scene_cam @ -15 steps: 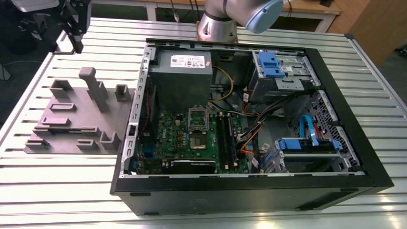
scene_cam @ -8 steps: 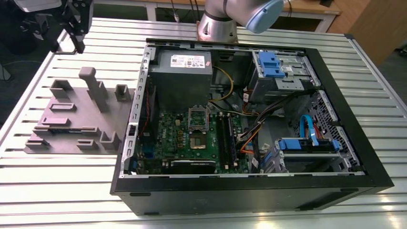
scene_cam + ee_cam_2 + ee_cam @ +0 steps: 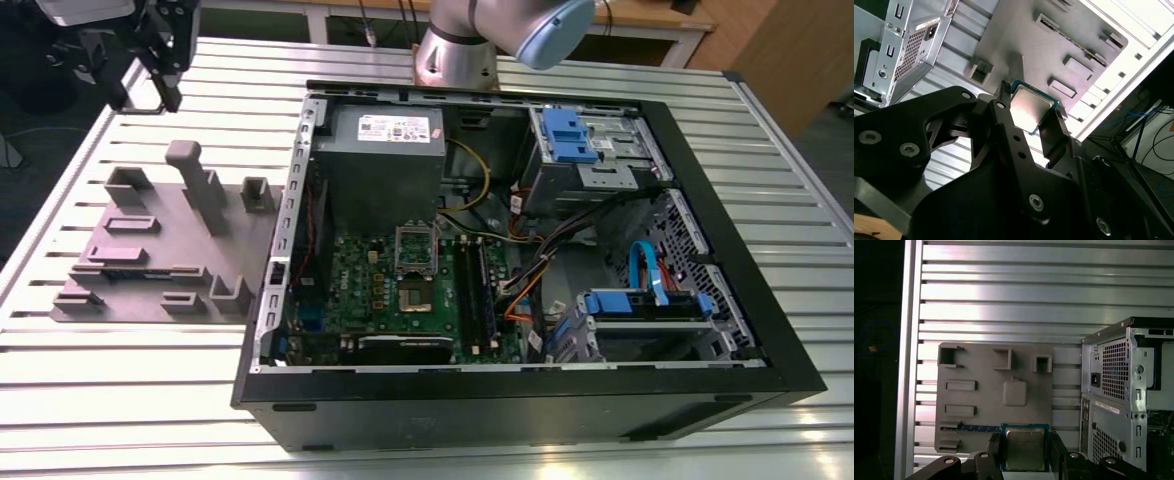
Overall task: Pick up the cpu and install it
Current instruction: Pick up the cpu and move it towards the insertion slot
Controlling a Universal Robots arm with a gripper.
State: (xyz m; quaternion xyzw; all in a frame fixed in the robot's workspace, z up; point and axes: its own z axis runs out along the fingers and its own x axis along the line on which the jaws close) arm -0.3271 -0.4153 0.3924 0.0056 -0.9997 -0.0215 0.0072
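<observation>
Claw clenched on the cpu — chip pinched edge to edge, metal top facing the first wrist view, held in the air above the grey tray on the slatted worktop. Pick-up looks done, carry in hand. The tray bears raised blocks; whether its square seat is a pad or a hollow, I cannot tell. Well apart, the open computer case holds power supply, board and blue-tabbed drive cages — seating, I judge, calls for the chip level and squared over the socket frame.
</observation>
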